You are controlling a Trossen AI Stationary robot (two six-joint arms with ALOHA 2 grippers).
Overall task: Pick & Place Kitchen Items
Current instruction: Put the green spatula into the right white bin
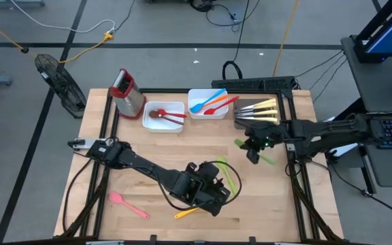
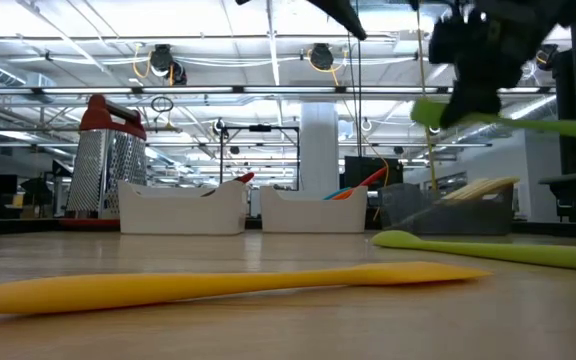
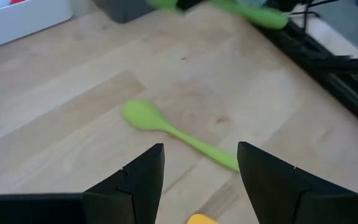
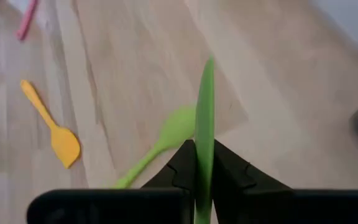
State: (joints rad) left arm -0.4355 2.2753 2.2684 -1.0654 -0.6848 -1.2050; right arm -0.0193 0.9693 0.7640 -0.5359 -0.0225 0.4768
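While the wooden surface [image 1: 264, 204] carries everything, two white trays [image 1: 164, 117] and a dark tray [image 1: 257, 112] of pale-handled knives [image 1: 257, 109] sit along its far edge, with a red-topped metal box [image 1: 126, 92] at the far left corner. Toward the right edge, the right hand [image 1: 254, 146] is raised off the surface, its fingers [image 4: 182, 163] clamped on a green utensil [image 4: 205, 124]. Near the middle of the front edge, the left hand [image 3: 197, 180] hangs high with fingers half open, holding nothing. A green spoon [image 3: 166, 127] lies just ahead of it, and a yellow spatula [image 1: 188, 212] lies directly below it. A pink spatula [image 1: 128, 204] rests toward the front left corner.
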